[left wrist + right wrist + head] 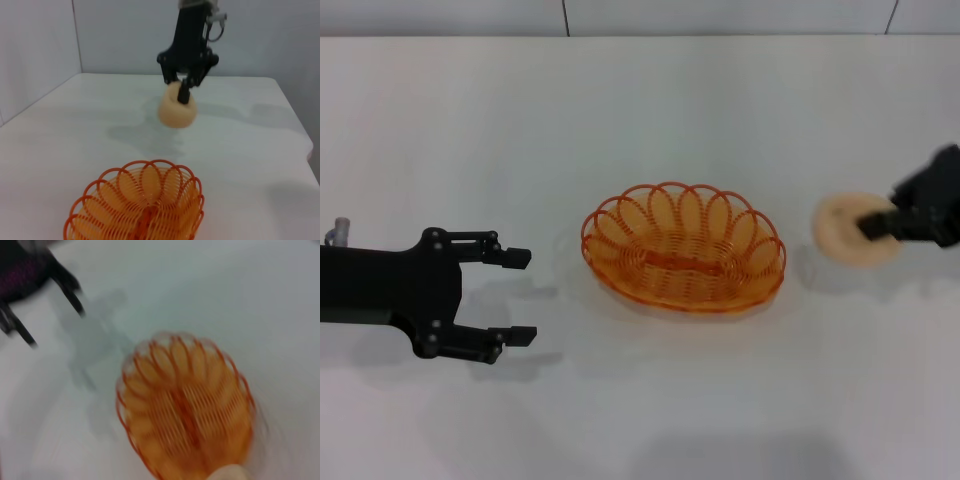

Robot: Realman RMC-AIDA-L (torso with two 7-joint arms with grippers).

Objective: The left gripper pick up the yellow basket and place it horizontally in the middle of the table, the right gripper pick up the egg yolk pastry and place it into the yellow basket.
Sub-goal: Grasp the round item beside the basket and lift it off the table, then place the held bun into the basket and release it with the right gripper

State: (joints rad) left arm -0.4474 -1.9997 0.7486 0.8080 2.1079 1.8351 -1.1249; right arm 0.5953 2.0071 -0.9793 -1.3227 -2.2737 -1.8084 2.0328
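Egg yolk pastry right of yellow basket.

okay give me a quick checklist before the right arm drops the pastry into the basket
1. yellow basket sits mid-table, lying flat: ok.
2. Basket holds nothing inside: ok.
3. right tool is shut on the egg yolk pastry, lifted above the table: ok.
4. Pastry over the basket: not ok, it hangs beside it, on the robot's right.
5. left tool open, apart from the basket, on its left: ok.
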